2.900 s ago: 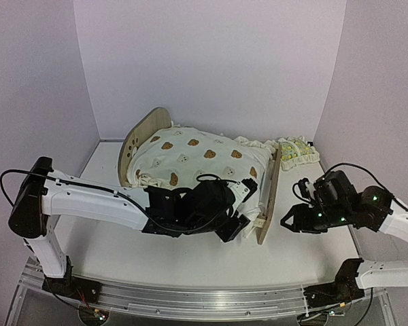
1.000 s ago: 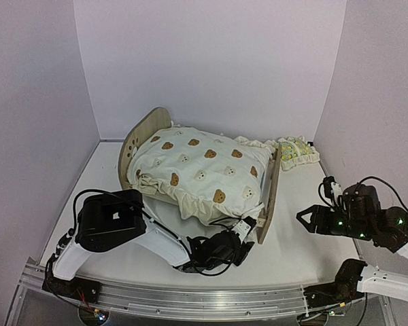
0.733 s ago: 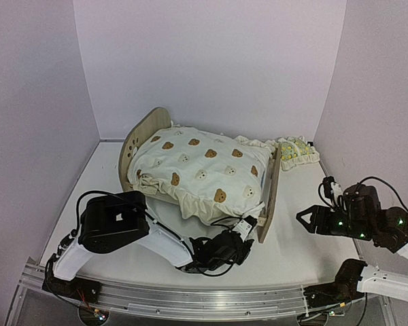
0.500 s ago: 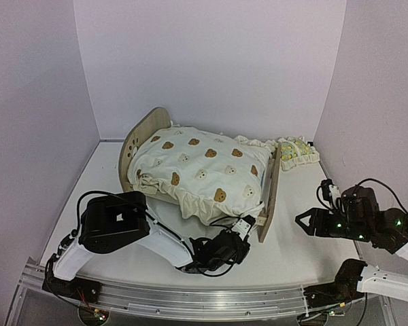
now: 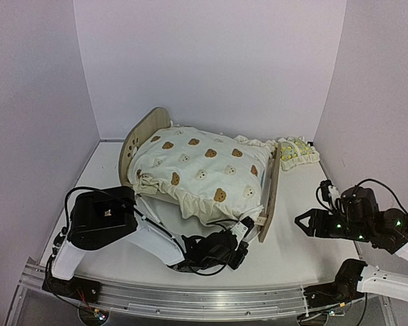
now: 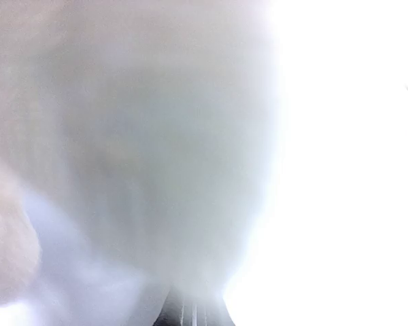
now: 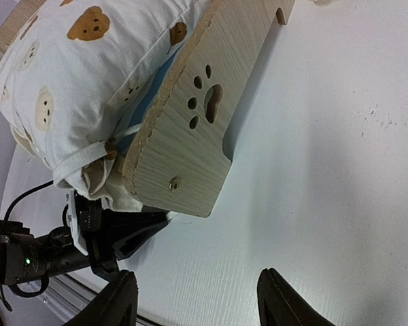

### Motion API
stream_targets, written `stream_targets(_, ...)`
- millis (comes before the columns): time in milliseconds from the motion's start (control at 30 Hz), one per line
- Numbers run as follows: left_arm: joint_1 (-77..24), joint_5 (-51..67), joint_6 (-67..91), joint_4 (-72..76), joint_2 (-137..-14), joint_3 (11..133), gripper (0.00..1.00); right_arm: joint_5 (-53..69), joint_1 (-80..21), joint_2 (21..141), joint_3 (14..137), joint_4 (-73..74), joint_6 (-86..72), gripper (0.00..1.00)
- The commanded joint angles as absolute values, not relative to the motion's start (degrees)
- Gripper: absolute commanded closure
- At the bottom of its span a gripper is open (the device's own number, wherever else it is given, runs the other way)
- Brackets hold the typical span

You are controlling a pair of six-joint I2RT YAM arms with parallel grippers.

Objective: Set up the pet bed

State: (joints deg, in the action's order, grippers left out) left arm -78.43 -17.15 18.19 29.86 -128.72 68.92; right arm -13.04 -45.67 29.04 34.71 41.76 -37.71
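The pet bed stands mid-table, its left arched end board and its right end board with paw cut-outs upright. A sliver of blue base shows beside the right board. A cream bear-print cushion fills the bed and hangs over its front. My left gripper lies low on the table, shut, with its tip at the cushion's hanging corner by the right board's foot. Whether cloth is pinched cannot be told. White blur fills the left wrist view. My right gripper is open, right of the bed.
A small lemon-print pillow lies at the back right, against the wall corner. Purple walls close in on the left, back and right. Bare white table runs between the bed's right board and my right gripper.
My left gripper has gone from partly open to shut at the cushion's front corner, and that arm's elbow has swung slightly left. The right arm has barely moved.
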Motion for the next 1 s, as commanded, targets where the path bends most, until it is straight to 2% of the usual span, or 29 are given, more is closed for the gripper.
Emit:
stream_targets(0, -82.6, -12.5, 18.1, 22.5, -124.8, 69.0, 1.0, -12.5, -45.8, 28.4, 36.7, 42.3, -37.4, 0.39)
stream_targets(567, -90.8, -19.7, 23.1, 5.5, -120.4, 71.0, 1.0, -11.3, -45.9, 31.8, 37.2, 42.4, -38.2, 0.39)
stream_targets(967, -90.8, -16.4, 25.2, 7.5, -123.2, 69.4, 0.94, -12.1, -45.8, 34.4, 36.9, 42.4, -37.8, 0.39)
